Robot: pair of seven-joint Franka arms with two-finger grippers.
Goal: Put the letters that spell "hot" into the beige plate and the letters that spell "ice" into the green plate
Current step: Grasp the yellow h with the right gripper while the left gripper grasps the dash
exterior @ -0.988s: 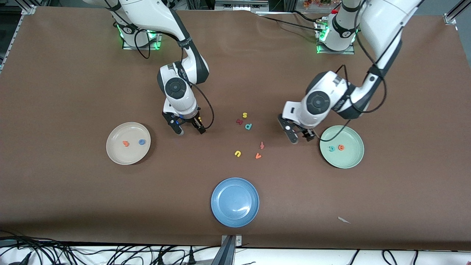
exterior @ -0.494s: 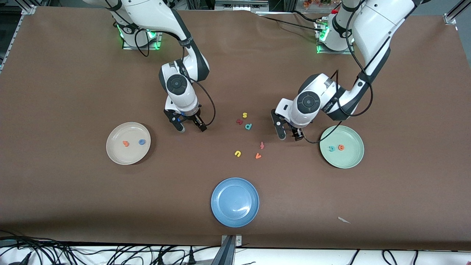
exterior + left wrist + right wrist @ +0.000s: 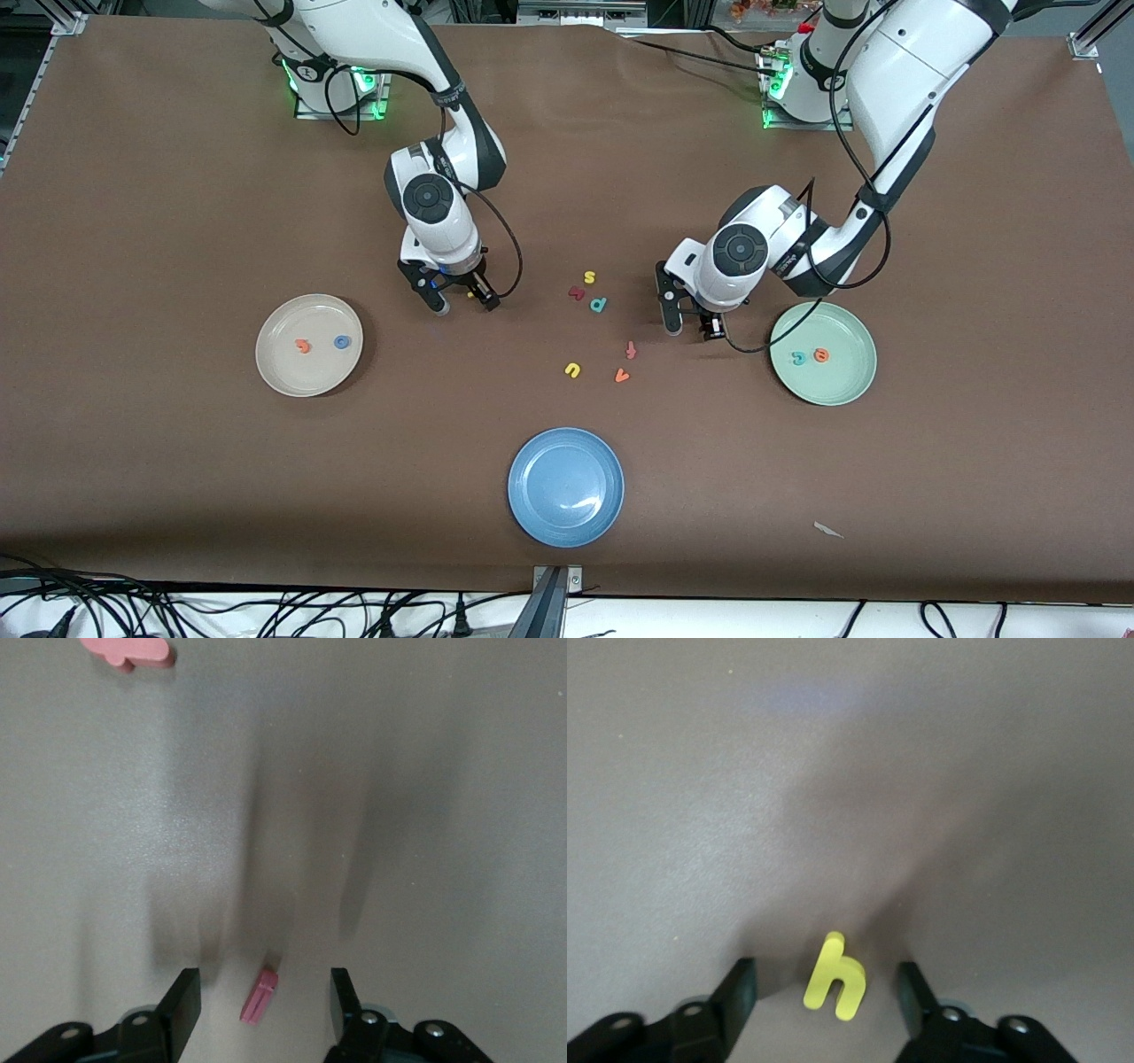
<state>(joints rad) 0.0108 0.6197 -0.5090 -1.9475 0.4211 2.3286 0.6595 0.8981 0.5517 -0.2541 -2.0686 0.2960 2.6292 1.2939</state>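
The beige plate (image 3: 292, 377) holds the orange t (image 3: 303, 346) and blue o (image 3: 342, 341). The green plate (image 3: 842, 390) holds the teal c (image 3: 799, 358) and orange e (image 3: 822, 355). My right gripper (image 3: 464, 307) is down at the table beside the beige plate. It is open around the yellow h (image 3: 835, 985), with a gap at each finger. My left gripper (image 3: 694, 331) is low beside the green plate. It stands open astride the dark red i (image 3: 259, 996) and touches neither side of it.
Loose letters lie mid-table between the arms: yellow s (image 3: 589, 277), dark red curved letter (image 3: 577, 292), teal p (image 3: 599, 305), orange-red f (image 3: 631, 350), v (image 3: 622, 376), yellow u (image 3: 572, 369). A blue plate (image 3: 565, 527) sits nearer the camera.
Both grippers have narrowed their fingers around their letters. The left gripper has shifted away from the green plate toward the table's middle; the right gripper has edged slightly away from the camera.
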